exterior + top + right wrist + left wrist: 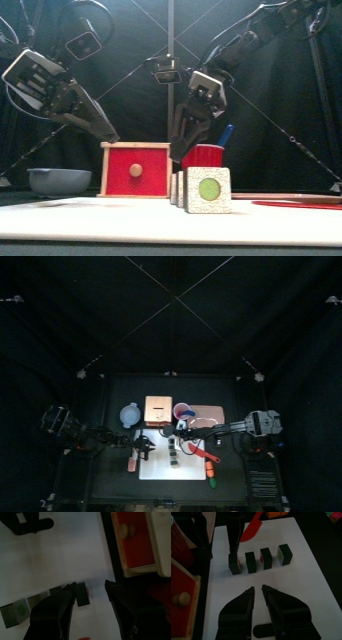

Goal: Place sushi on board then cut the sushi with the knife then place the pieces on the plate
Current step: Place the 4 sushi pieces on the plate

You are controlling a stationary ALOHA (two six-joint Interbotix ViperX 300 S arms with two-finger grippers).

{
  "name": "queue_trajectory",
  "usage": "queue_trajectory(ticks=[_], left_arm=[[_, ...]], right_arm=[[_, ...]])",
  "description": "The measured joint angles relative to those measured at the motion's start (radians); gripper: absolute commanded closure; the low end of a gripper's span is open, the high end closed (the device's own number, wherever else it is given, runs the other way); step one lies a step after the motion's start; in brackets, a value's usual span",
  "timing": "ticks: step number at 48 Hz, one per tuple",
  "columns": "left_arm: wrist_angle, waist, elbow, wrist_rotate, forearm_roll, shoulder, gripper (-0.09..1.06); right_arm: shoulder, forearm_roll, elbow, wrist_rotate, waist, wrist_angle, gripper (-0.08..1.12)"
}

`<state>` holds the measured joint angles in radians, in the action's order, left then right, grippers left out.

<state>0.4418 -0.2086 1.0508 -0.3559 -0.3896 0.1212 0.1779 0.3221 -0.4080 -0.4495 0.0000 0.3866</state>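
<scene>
Sushi is already in four dark green pieces, standing in a row with gaps between them on the white board. Cutting looks done, so this reads as the start of the carry-to-plate step. The right gripper is down over the end piece with its fingers released. The piece sits against one jaw and there's a clear gap to the other, so nothing is grasped yet. The left gripper hovers over the board just short of the row, fingers only narrowly parted and holding nothing.

Next move is probably to squeeze that end piece, lift it straight up so it doesn't knock its neighbour, then swing it to the pink tray behind the board on the right.

On views:
- The left wrist view is the only one that shows all four pieces split apart, plus the red knife lying on the board past them.
- The front view stacks the pieces behind one pale face with a green oval, but it does show the blue knife in the red cup.
- Only the right wrist view shows the gap between jaw and piece
</scene>
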Motion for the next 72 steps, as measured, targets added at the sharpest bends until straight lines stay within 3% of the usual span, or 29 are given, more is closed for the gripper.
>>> queue_trajectory(ticks=[57,64,72], left_arm=[[0.0,0.011,0.012,-0.002,0.008,-0.002,0.34],[0.002,0.012,0.012,-0.002,0.008,-0.002,0.34],[0.0,0.012,0.012,-0.002,0.008,0.0,0.34]], right_arm=[[0.049,-0.057,0.009,-0.009,0.023,0.031,0.22],[0.06,-0.057,0.011,-0.006,0.021,0.037,0.28],[0.077,-0.057,0.009,-0.003,0.023,0.058,0.46]])
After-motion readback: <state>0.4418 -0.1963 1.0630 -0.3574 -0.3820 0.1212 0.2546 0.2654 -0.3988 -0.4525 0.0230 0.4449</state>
